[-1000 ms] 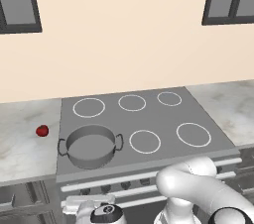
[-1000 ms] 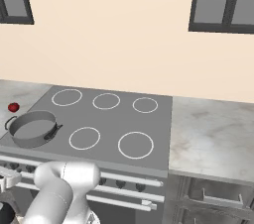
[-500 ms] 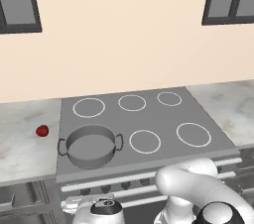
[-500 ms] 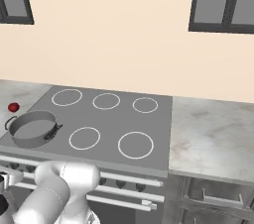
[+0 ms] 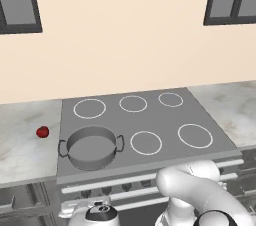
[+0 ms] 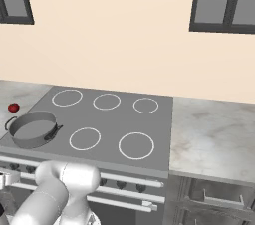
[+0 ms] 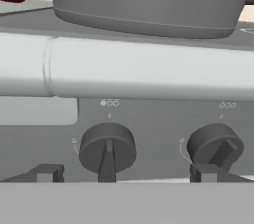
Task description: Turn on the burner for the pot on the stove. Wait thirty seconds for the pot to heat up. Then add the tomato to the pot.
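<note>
Down low, the gripper [image 7: 126, 172] is spread wide and empty, its fingertips either side of a dark knob [image 7: 107, 148] on the stove [image 5: 150, 120] front, presumably to light the burner. Above sits the pot [image 5: 91, 147], front-left ring. The tomato [image 5: 42, 132] waits on the counter [image 5: 20, 145] beyond.

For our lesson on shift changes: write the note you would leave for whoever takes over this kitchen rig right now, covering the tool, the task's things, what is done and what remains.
Tool: open, holding nothing, low at the stove front, facing two dark round knobs.
Low round grey metal pot: on the front left ring of the flat grey cooktop, nothing inside.
Small red tomato: on the marbled counter, left of the cooktop.
Done: tool brought to the knobs.
Left: turn the pot's burner knob, wait thirty seconds, put the tomato in the pot.
</note>
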Robot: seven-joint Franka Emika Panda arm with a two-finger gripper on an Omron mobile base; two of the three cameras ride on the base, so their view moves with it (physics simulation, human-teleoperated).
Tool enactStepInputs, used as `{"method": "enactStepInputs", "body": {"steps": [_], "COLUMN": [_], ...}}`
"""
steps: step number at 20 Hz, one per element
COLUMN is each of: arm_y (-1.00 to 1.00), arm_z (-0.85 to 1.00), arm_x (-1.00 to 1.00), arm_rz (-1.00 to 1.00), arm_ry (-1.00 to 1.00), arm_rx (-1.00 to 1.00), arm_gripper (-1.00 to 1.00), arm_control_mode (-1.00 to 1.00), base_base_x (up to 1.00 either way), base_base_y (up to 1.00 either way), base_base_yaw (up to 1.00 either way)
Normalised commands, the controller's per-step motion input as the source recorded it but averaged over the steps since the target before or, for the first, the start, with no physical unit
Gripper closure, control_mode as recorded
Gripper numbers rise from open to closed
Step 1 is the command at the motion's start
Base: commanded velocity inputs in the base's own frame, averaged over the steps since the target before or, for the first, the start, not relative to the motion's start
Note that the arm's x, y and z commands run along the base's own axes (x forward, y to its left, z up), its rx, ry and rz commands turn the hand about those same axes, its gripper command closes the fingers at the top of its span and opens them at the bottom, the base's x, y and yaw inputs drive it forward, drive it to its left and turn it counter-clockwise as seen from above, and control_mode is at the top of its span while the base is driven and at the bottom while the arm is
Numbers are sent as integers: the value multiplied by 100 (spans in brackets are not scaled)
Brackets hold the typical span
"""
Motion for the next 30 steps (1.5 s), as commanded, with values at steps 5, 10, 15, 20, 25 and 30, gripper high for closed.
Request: {"method": "enactStepInputs", "body": {"steps": [5,10,15,20,25,30], "arm_y": [0,0,0,0,0,2], "arm_z": [0,0,-7,-3,-20,-26], "arm_x": [0,9,13,15,8,3], "arm_rz": [0,0,0,0,0,1], "arm_ry": [-12,-11,-3,-1,0,0], "arm_rx": [0,0,0,0,0,-3], "arm_gripper": [-100,-100,-100,-100,-100,-100], "arm_control_mode": [-100,-100,-100,-100,-100,-100], "base_base_x": [0,0,0,0,0,0], "base_base_y": [0,0,0,0,0,0], "base_base_yaw": [0,0,0,0,0,0]}}
